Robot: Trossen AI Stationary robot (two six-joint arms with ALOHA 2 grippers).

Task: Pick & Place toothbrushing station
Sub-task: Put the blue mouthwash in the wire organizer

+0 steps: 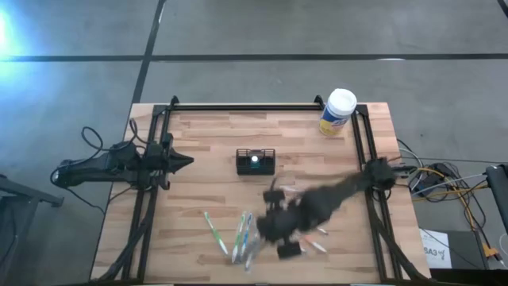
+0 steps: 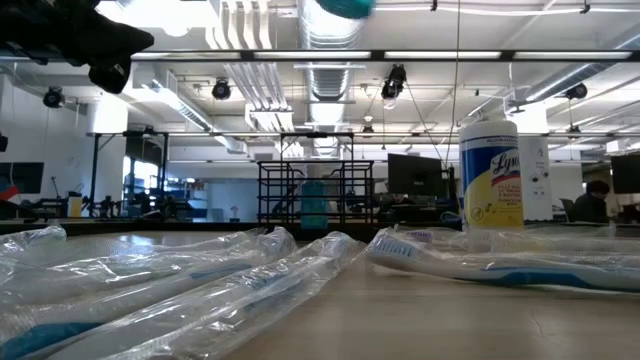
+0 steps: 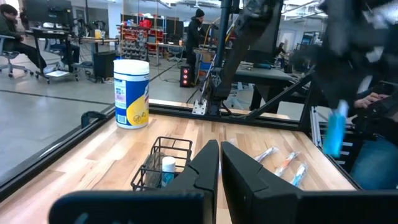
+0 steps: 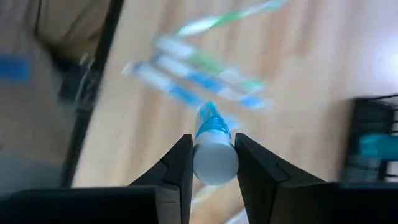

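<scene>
The black wire-mesh caddy (image 1: 255,161) stands on its base mid-table, with a blue-and-white item inside (image 3: 168,169); it also shows in the low view (image 2: 315,192). My right gripper (image 1: 274,226), blurred, is above the table near the caddy's near right side. It is shut on a small blue tube with a white end (image 4: 213,146), which also shows blue in the left wrist view (image 3: 336,129). Several wrapped toothbrushes (image 1: 238,234) lie flat near the front edge. My left gripper (image 3: 219,171) is shut and empty at the table's left side, pointing at the caddy. My right gripper pinches the tube's white end (image 4: 215,163) between its two fingers. The fingers point down at the table from above. The tube's blue part (image 4: 210,121) sticks out beyond the fingertips toward the table, and the tube is lifted clear of it.
A yellow canister with a white lid (image 1: 339,111) stands at the far right corner. Black frame rails (image 1: 246,106) run along the table's far, left and right sides. More wrapped toothbrushes (image 1: 313,238) lie under the right arm. People show in the room beyond the table.
</scene>
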